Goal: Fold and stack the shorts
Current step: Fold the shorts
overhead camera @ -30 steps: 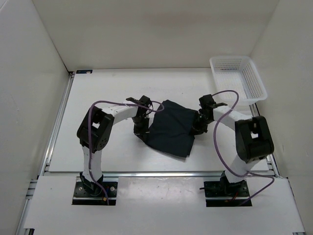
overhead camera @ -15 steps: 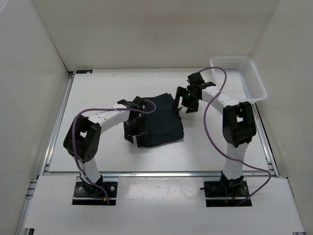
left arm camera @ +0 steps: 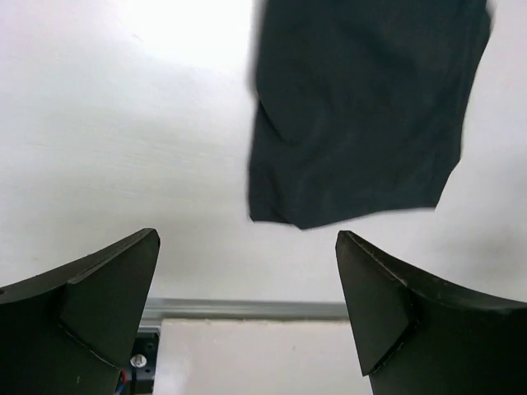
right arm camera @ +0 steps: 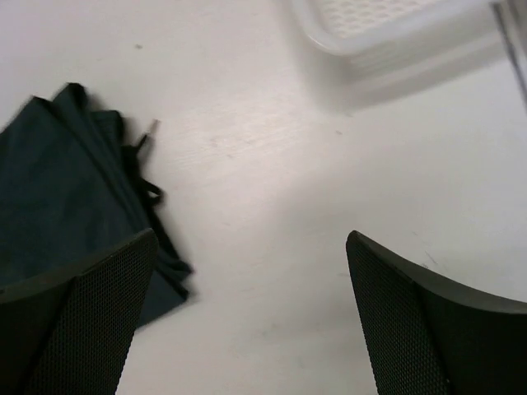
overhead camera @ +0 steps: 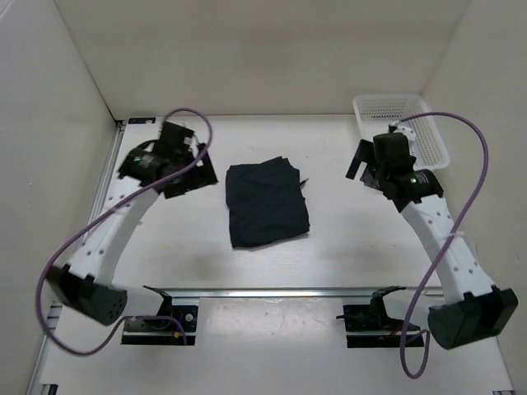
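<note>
- At the middle of the table we saw the shorts lying folded into a flat dark rectangle, with neither arm touching them.
- Our left gripper hung off to their left, its fingers spread wide and holding nothing.
- Our right gripper hung to their right, near the white basket, its fingers likewise apart and empty.

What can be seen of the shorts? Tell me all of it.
The shorts are dark navy, nearly black soft cloth, folded into a rough rectangle, lying flat on the white table between the arms. A thin drawstring pokes out at their right side. The left gripper and right gripper are open, touching nothing.
</note>
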`<state>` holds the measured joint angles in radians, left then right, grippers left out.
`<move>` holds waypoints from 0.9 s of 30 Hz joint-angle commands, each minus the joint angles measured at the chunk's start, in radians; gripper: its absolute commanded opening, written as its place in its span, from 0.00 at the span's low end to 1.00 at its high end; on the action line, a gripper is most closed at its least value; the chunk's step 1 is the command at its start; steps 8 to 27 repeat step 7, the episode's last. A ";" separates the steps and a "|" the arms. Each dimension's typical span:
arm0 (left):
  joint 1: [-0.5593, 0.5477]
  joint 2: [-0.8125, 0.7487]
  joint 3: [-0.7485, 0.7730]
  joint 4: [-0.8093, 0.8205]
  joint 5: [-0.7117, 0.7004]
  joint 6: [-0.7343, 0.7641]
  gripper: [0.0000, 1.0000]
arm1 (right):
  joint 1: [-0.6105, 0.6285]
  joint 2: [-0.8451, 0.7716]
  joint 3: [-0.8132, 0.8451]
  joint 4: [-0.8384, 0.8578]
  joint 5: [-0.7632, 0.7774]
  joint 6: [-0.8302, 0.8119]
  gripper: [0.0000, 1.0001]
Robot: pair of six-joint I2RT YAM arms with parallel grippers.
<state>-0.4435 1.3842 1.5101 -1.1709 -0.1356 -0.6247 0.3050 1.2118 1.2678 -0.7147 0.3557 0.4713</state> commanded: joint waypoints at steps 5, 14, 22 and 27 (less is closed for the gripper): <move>0.123 -0.244 0.029 -0.056 -0.133 0.033 1.00 | -0.003 -0.196 -0.169 -0.134 0.166 0.027 0.97; 0.137 -0.300 0.018 -0.044 -0.133 0.033 1.00 | -0.003 -0.234 -0.180 -0.124 0.154 0.027 0.98; 0.137 -0.300 0.018 -0.044 -0.133 0.033 1.00 | -0.003 -0.234 -0.180 -0.124 0.154 0.027 0.98; 0.137 -0.300 0.018 -0.044 -0.133 0.033 1.00 | -0.003 -0.234 -0.180 -0.124 0.154 0.027 0.98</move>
